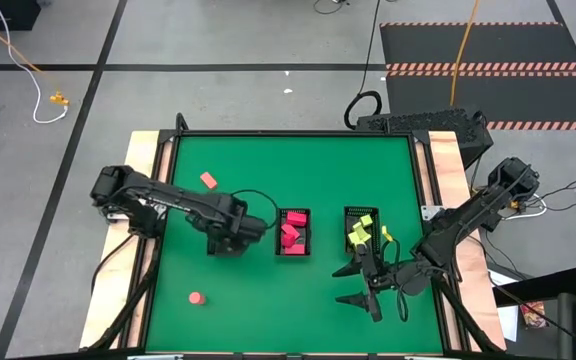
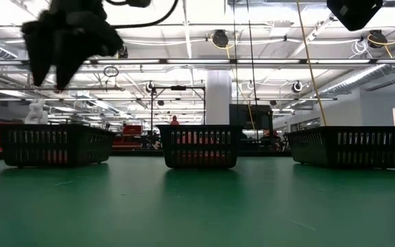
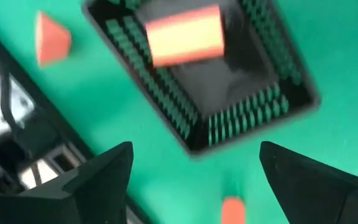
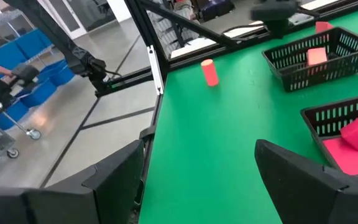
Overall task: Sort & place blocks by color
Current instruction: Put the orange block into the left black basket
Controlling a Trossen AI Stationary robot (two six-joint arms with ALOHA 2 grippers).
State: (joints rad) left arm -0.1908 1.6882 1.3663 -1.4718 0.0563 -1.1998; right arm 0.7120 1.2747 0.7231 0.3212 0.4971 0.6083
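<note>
Three black mesh baskets are sitting in a row mid-table. I'm hovering the left gripper (image 3: pixel 191 165) over the leftmost basket (image 3: pixel 263 106) with its fingers spread wide, and a blurry salmon block (image 3: pixel 185 34) is showing inside it. The right gripper (image 4: pixel 199 149), also spread, is hanging on the near side of the yellow-green basket (image 1: pixel 360 212). A salmon cylinder (image 1: pixel 196 298) and another salmon piece (image 1: pixel 208 180) are lying loose on the left.

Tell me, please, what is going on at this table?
Two robot arms are sorting small blocks into black baskets by color. The left gripper hangs open over one basket, with a salmon block inside its rim. The right gripper waits open beside the yellow-green blocks in their basket; pink-red blocks lie in the middle one. A salmon piece and a cylinder lie loose on the green mat.
</note>
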